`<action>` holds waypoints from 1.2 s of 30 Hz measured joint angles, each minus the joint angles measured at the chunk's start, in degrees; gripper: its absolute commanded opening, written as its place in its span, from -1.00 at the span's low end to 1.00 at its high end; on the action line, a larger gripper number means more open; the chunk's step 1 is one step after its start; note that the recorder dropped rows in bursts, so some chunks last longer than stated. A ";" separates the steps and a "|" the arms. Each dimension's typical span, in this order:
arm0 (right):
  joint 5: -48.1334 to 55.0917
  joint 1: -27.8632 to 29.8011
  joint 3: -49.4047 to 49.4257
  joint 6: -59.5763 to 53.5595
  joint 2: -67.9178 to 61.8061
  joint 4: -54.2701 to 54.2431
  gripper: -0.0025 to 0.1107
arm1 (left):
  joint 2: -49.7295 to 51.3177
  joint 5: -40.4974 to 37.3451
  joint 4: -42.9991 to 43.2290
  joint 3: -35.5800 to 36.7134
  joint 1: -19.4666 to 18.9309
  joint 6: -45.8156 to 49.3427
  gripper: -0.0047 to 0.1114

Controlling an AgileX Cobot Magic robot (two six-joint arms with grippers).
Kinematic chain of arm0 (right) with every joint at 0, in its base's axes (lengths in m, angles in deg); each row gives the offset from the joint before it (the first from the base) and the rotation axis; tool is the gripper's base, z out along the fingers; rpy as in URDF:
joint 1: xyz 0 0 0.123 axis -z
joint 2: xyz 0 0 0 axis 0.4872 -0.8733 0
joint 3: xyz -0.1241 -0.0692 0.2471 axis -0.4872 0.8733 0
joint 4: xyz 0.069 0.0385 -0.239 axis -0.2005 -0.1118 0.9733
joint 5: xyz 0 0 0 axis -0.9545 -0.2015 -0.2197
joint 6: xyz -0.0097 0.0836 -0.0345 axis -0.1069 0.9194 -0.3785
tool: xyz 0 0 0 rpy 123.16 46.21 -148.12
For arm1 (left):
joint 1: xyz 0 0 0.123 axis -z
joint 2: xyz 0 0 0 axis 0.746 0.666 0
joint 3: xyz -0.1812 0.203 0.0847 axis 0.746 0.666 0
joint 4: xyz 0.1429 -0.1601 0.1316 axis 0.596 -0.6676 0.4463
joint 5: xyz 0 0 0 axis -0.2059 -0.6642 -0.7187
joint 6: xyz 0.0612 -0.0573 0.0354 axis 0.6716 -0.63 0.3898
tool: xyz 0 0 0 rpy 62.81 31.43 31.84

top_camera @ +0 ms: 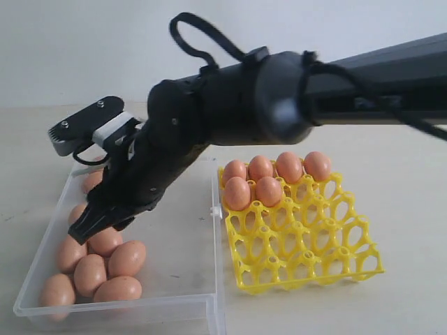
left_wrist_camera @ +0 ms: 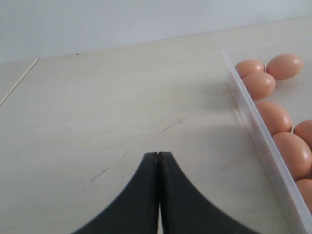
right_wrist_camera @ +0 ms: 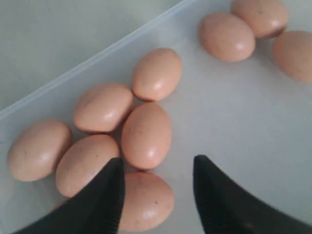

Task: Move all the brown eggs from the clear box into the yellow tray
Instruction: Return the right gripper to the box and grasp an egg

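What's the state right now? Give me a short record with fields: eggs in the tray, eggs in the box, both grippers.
tray eggs: six brown eggs in the yellow tray, four in the far row, two in the next
box eggs: a cluster in the clear box; some hidden by the arm
right gripper: open, empty, above the box's eggs
left gripper: shut, over bare table beside the box

Black two-finger right gripper (right_wrist_camera: 158, 160) parted, dark curved fingers (right_wrist_camera: 105, 195) spread with nothing clamped between; its glossy black arm (top_camera: 335, 84) extends from the right across the middle, wrist bent steeply down; black left gripper (left_wrist_camera: 158, 156) closed, with its fingers pressed flush together.
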 measured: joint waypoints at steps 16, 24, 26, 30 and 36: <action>11.83 -0.28 -19.22 0.23 -16.32 0.01 0.12 | 0.00 0.00 0.00 0.00 0.00 0.00 -0.92; 12.69 -0.28 -19.36 0.33 -19.34 1.15 -0.48 | 0.00 0.00 0.00 0.00 0.00 0.00 -0.92; 12.69 -0.28 -19.40 0.33 -19.34 1.81 -0.96 | 0.00 0.00 0.00 0.00 0.00 0.00 -0.92; 10.78 -0.28 -19.06 0.33 -18.22 4.55 -0.96 | 0.00 0.00 0.00 0.00 0.00 0.00 -0.92; -4.65 0.99 -9.53 3.57 -10.12 9.14 -0.96 | 0.00 0.00 0.00 0.00 0.00 0.00 -0.92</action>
